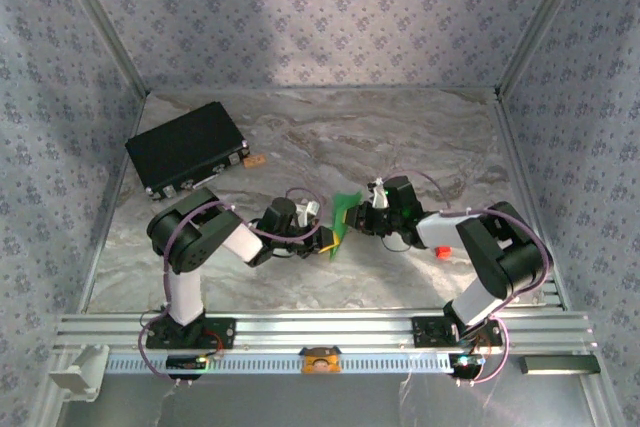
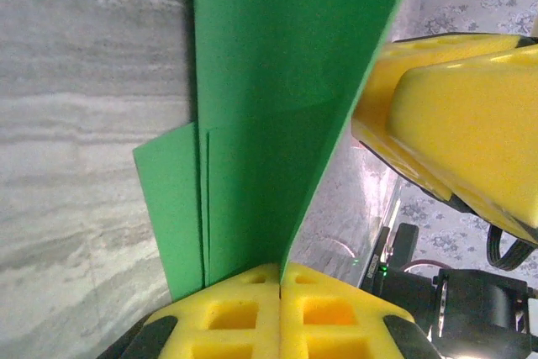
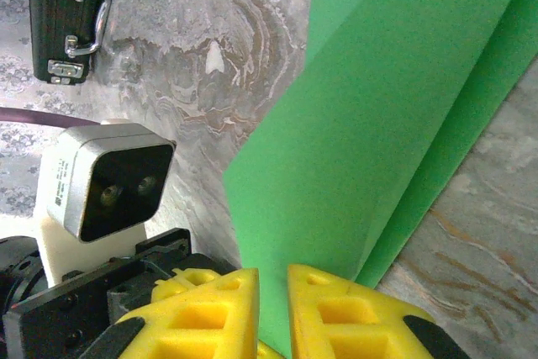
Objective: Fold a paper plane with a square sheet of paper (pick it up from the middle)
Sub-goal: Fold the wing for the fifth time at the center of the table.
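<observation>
One green sheet (image 1: 345,211) (image 2: 277,81) (image 3: 378,124), partly folded, is held up over the middle of the worktop (image 1: 400,137). The left gripper (image 1: 328,239) (image 2: 280,292) is clamped on one edge and the right gripper (image 1: 362,217) (image 3: 273,300) is part open around the opposite side. A closed black case (image 1: 188,147) (image 3: 63,6) lies far left, well apart, its contents hidden. A tan piece (image 1: 255,160) sits just beside it. A red block (image 1: 441,250) rests near the right arm.

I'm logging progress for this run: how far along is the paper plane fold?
Done: the thin bright green paper sheet has been picked up and already carries folds; stacked layer edges and a crease show in the left wrist view. In hand: the left gripper pinches it, and the right gripper is part open around it. Left: it shows no slim pointed dart shape yet, so the later shaping folds probably remain.
</observation>
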`<state>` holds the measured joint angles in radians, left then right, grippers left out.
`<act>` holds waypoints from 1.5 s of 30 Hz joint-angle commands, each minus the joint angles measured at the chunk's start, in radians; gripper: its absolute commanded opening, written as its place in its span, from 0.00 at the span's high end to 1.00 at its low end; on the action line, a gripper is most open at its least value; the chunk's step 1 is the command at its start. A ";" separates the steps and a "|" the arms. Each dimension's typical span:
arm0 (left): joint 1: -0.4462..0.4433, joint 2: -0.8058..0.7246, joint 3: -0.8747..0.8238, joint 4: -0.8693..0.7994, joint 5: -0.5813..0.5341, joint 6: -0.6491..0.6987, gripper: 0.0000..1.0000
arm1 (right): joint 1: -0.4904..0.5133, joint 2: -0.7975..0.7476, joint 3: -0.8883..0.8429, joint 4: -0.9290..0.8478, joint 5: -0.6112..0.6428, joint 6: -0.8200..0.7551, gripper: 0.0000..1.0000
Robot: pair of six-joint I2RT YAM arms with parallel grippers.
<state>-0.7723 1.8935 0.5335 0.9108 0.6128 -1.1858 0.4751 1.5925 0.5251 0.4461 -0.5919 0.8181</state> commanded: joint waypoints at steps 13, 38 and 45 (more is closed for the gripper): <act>0.000 0.072 -0.022 -0.114 -0.084 -0.058 1.00 | -0.026 0.106 0.099 -0.006 -0.092 -0.034 0.83; -0.007 0.042 -0.033 -0.216 -0.153 -0.095 1.00 | -0.038 0.275 0.153 -0.019 -0.094 -0.012 0.86; -0.025 -0.030 0.034 -0.403 -0.153 0.004 0.87 | -0.029 0.269 0.164 -0.115 -0.056 -0.031 0.88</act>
<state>-0.7879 1.8553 0.5610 0.8032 0.5514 -1.2488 0.4381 1.8263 0.6807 0.4351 -0.7227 0.8108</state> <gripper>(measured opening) 0.123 0.124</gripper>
